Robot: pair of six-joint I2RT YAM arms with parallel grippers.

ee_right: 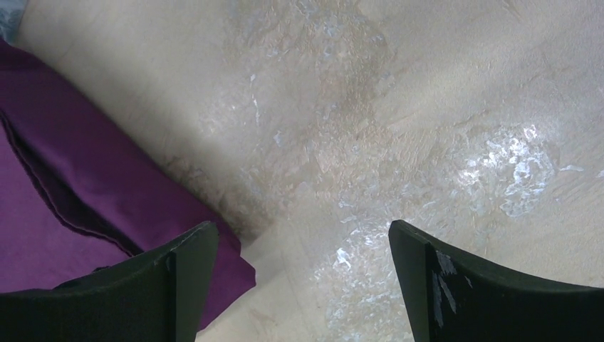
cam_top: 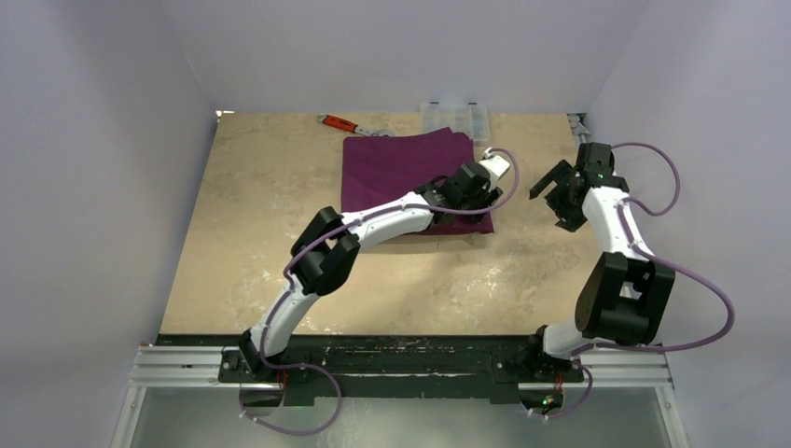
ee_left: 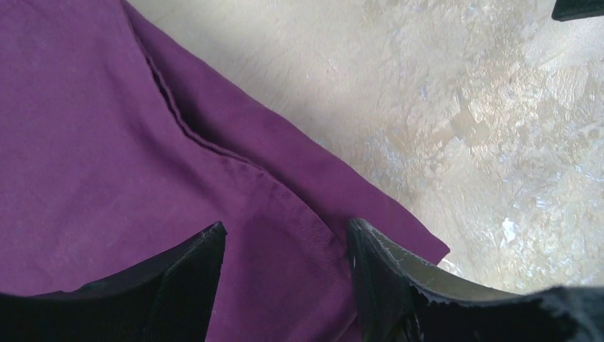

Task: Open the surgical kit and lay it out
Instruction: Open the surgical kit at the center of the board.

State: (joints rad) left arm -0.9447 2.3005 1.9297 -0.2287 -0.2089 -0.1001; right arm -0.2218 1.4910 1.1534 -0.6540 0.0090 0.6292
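Folded dark-purple cloth [cam_top: 396, 173] lies on the desk [cam_top: 270, 215] with its right-hand edge directly under the left end effector [ee_left: 285, 235] — jaws apart, gripping nothing — the open, empty right end effector [ee_right: 299, 239] hovering just beside it.

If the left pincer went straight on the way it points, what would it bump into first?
Probably the purple cloth, near its folded corner. The left pincer points down at it, though its height above is unclear.

Cloth [cam_top: 392, 168] front edge hidden behind left arm [cam_top: 373, 224]; box [cam_top: 454, 119] contents indistinct.
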